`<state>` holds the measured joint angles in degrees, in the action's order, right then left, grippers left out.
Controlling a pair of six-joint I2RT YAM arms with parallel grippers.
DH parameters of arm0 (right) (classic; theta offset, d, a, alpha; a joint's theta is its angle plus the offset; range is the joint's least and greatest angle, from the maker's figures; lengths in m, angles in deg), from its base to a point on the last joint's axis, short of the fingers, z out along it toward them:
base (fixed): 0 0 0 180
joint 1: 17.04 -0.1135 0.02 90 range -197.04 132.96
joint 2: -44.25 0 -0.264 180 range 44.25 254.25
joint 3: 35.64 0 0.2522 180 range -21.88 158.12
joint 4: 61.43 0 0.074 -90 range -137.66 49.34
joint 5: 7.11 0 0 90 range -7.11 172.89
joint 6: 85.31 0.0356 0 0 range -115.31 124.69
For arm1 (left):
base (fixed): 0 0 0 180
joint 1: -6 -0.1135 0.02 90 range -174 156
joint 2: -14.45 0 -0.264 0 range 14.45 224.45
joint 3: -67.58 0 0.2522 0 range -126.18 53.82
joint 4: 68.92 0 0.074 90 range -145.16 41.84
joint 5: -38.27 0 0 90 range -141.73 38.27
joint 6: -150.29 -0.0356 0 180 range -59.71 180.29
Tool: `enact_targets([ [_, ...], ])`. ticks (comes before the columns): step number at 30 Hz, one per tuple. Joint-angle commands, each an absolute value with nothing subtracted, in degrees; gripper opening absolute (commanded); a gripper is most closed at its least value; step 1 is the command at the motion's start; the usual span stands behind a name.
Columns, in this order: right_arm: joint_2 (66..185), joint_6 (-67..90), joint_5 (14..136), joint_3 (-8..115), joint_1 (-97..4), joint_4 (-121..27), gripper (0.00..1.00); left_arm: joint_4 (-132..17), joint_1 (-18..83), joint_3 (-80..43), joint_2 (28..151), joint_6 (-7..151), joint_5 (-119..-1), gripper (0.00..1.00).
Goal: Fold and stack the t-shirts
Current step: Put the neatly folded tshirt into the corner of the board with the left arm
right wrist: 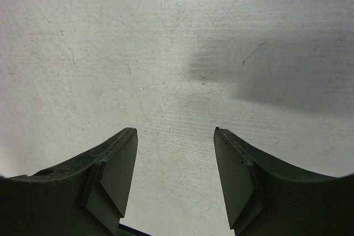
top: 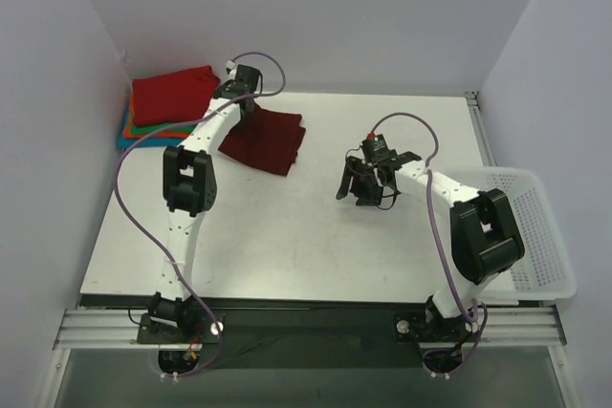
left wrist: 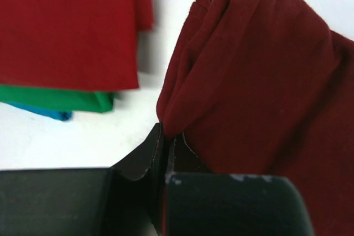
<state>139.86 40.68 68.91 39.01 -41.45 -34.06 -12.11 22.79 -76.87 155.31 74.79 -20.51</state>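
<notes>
A white table [top: 316,236] boxed in by pale walls carries the whole scene. The left gripper [left wrist: 167,139] is clamped on a bunched edge of the maroon t-shirt [left wrist: 260,81]. Its jaws meet with only a ridge of cloth between them, a pinch that looks small enough to lift or drag the shirt without catching the table. From the pinch the cloth runs away toward one o'clock in the wrist view, in loose layers rather than a flat square, so I judge the fold unfinished.

At ten o'clock of that grip sits the stack, with the red t-shirt [left wrist: 66,26] on top and a green one [left wrist: 61,99] and a blue one [left wrist: 44,111] peeping from beneath. The stack is near the maroon t-shirt but apart from it, with a strip of table between. Seen from above, the stack fills the table's ten o'clock corner, away from the working space, and the maroon t-shirt lies at eleven, probably bound for it.

The right gripper [right wrist: 174,131] hovers near the centre with its jaws spread wide over bare table, holding nothing, likely placed ready to help. A white mesh basket [top: 564,265] sits at the four o'clock edge
</notes>
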Motion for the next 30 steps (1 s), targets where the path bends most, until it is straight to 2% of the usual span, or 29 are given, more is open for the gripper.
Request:
enact_targets([
  [1, 136.9, 39.6, 70.7, 38.9, -42.4, -31.8, 0.58, -9.9, 21.2, -87.1, 157.2, 69.1, -15.6, 0.00],
  [13, 140.5, 39.1, 71.5, 37.5, -45.3, -30.2, 0.57, -23.2, 15.1, -95.8, 156.1, 63.1, -18.5, 0.00],
  [30, 143.6, 40.6, 73.2, 35.4, -47.3, -30.9, 0.56, -26.0, 3.9, -100.3, 153.3, 65.4, -31.4, 0.00],
])
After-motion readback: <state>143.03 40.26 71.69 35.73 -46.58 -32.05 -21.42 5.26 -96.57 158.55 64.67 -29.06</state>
